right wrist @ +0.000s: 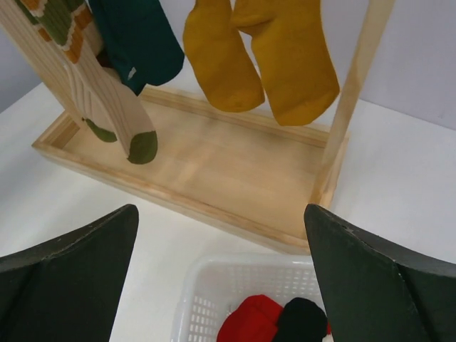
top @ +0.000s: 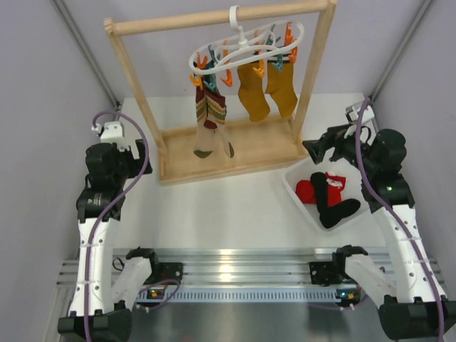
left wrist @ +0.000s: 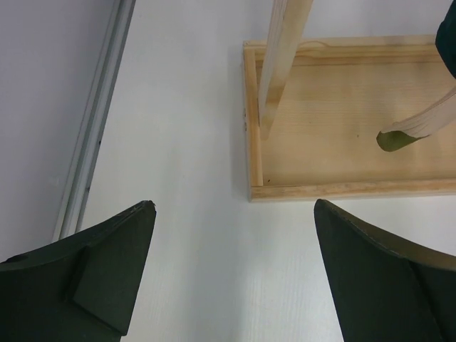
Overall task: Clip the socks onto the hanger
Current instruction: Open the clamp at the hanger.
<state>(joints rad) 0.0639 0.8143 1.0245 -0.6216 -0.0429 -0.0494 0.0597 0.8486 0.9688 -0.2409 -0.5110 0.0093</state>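
Red socks (top: 318, 187) and black socks (top: 331, 206) lie in a white basket (top: 293, 179) at the right; the right wrist view shows a red sock (right wrist: 251, 322) and a black sock (right wrist: 302, 320) there. The white ring hanger (top: 246, 44) with orange and teal clips hangs from the wooden rack's bar. My left gripper (top: 140, 158) is open and empty over bare table by the rack's left corner (left wrist: 234, 206). My right gripper (top: 315, 150) is open and empty above the basket's far edge (right wrist: 221, 221).
A wooden rack (top: 235, 153) with a tray base stands at the back. A mustard-yellow pair (top: 268, 91) and a brown-green striped pair (top: 211, 114) hang from the hanger. Grey walls close in both sides.
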